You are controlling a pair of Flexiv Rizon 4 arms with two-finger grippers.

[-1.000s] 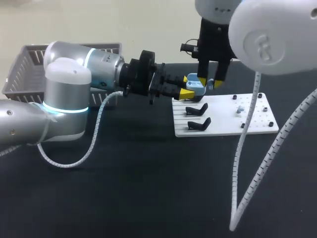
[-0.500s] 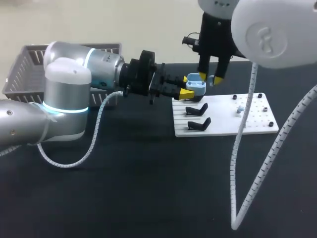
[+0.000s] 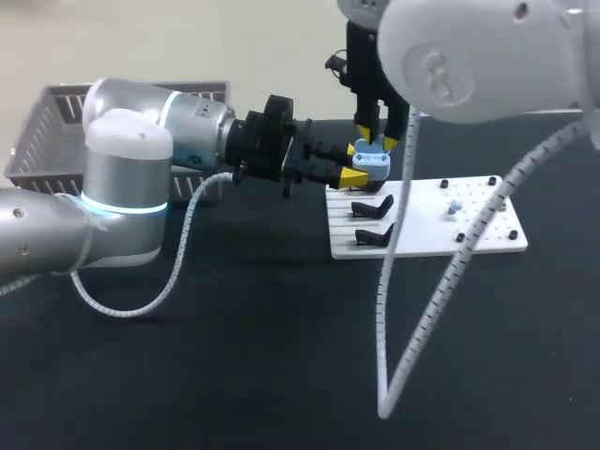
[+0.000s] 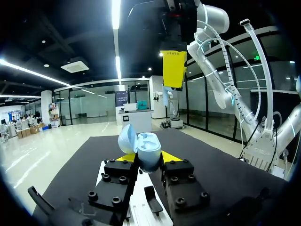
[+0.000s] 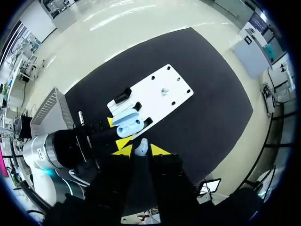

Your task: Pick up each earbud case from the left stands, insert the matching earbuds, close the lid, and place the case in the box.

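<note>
Open earbud case [image 4: 143, 149] in left hand [image 4: 147, 157]; earbud [image 5: 141, 147] in right hand [image 5: 140, 151]

Case [image 3: 373, 161]: 1; earbud [image 5: 141, 148]: 2; stand [image 3: 373, 206]: 3; board [image 3: 487, 236]: 1; basket [image 3: 37, 141]: 1.

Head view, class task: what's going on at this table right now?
The left gripper holds a light-blue earbud case, lid open, above the white board. The right gripper hangs just above it, pinching an earbud, not yet inserted. Three black stands sit on the board; the basket waits at the far left.
</note>
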